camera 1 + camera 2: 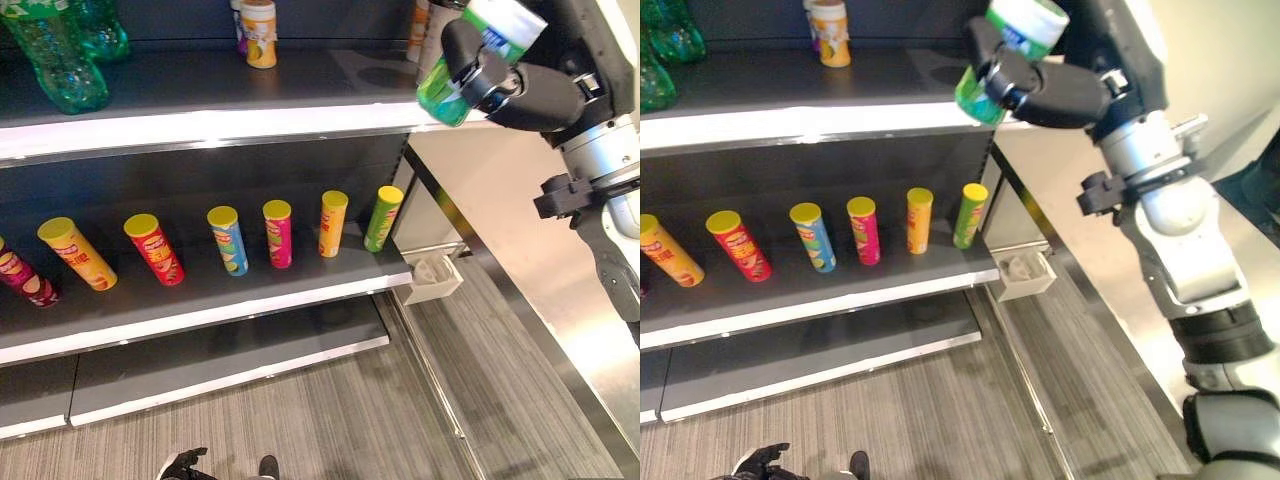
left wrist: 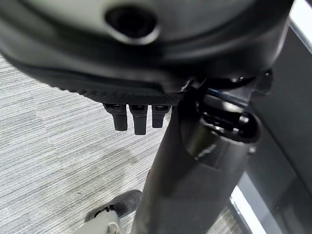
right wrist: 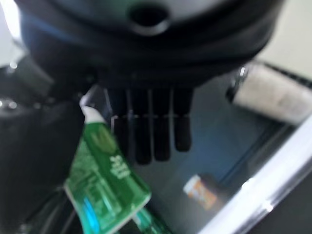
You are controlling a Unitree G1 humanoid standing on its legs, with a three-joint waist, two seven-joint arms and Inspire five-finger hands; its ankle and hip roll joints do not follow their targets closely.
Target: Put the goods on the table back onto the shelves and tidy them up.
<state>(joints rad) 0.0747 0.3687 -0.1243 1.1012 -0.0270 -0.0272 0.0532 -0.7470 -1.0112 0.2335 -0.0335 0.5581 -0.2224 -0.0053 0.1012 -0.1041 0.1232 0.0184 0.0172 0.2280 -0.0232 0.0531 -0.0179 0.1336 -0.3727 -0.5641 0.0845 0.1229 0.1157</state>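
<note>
Dark shelves (image 1: 200, 125) with pale edges stand on grey striped carpet (image 1: 330, 420).

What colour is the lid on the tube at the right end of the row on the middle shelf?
Yellow, on a lime-green tube; left eye view shows it best.

held bottle (image 1: 470, 62): green, white lid
shelf bottles (image 1: 60, 55): green
shelf cans (image 1: 278, 233): yellow lids; yellow, red, blue, magenta, orange, green
floor (image 1: 330, 420): grey striped

A shop: dark shelves (image 1: 200, 125) stocked with spaced crisp tubes (image 1: 228, 240) and green bottles (image 1: 60, 55).
</note>
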